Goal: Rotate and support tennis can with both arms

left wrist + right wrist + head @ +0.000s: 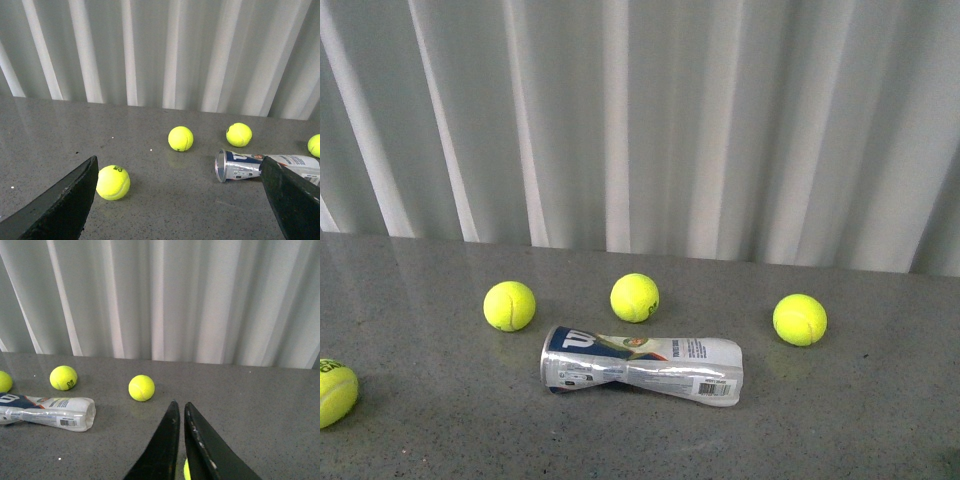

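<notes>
Approach step only, well apart from the toppled tennis can (642, 365) (with left fingers (60, 205) spread, right fingers (162, 450) pressed almost together), next to flank both ends.

The tennis can (640, 365) lies on its side, crumpled at the middle, open silver rim facing left.

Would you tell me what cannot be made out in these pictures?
Front view: neither arm shows; the left edge cuts one tennis ball.
Left wrist view: a finger of the left gripper hides part of the middle of the tennis can.
Right wrist view: a yellow sliver between the fingers of the right gripper, too small to identify.
</notes>
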